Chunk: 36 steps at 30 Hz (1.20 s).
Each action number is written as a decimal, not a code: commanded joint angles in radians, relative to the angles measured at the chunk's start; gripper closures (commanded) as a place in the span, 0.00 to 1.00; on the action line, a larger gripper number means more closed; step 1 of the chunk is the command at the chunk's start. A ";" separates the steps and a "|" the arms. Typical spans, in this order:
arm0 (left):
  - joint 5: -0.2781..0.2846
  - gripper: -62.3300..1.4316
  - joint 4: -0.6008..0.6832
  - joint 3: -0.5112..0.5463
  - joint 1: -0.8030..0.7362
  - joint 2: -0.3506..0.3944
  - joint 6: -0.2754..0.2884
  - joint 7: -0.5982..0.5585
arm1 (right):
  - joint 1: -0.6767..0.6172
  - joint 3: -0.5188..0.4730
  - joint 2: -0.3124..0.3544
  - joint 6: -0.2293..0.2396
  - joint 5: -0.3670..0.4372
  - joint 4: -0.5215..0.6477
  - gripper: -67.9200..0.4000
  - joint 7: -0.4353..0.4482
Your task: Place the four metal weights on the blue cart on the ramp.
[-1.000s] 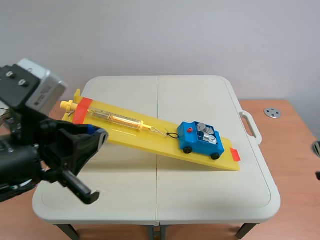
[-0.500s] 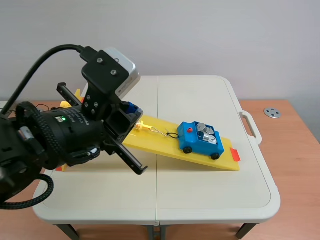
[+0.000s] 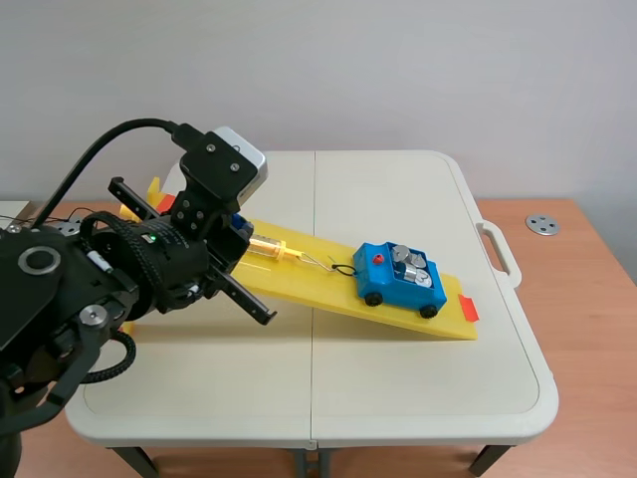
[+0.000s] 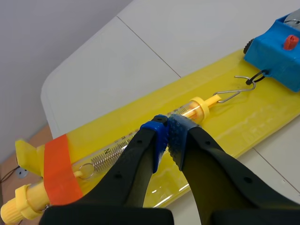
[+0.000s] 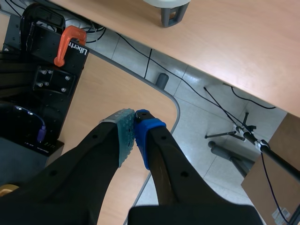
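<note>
The blue cart stands low on the yellow ramp, with several silver metal weights in its bed. A wire hook links the cart to a clear spring scale lying along the ramp. My left gripper is shut on nothing and hovers just over the scale's barrel; in the scene view the left gripper is above the ramp's upper half. My right gripper is shut and holds nothing, off the table, over a wooden desk top.
The ramp lies on a white folding table with a handle at its right edge. A small round metal disc sits on the wooden surface beyond. An orange clamp, a black rack and cables are below the right gripper.
My left arm has moved from the table's front left to over the ramp's upper half, then settled slightly lower and to the left. The cart and weights have stayed put.
</note>
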<state>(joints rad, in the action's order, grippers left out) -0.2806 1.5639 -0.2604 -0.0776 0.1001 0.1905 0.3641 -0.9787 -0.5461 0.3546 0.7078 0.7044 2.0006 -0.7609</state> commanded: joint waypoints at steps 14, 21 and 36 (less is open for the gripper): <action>0.028 0.93 0.104 0.025 0.028 -0.019 -0.050 -0.105 | 0.012 -0.043 0.019 0.027 0.048 0.080 0.98 0.071; 0.028 0.93 0.104 0.025 0.028 -0.019 -0.050 -0.105 | 0.012 -0.043 0.019 0.027 0.045 0.080 0.98 0.071; 0.131 0.93 0.233 0.025 -0.028 -0.004 -0.046 0.003 | 0.132 -0.043 0.019 0.027 0.045 0.080 0.98 0.166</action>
<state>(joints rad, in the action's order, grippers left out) -0.2115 1.6066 -0.2604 -0.0986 0.1005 0.1905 0.4381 -0.9138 -0.5461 0.3546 0.7078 0.7040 2.0006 -0.7216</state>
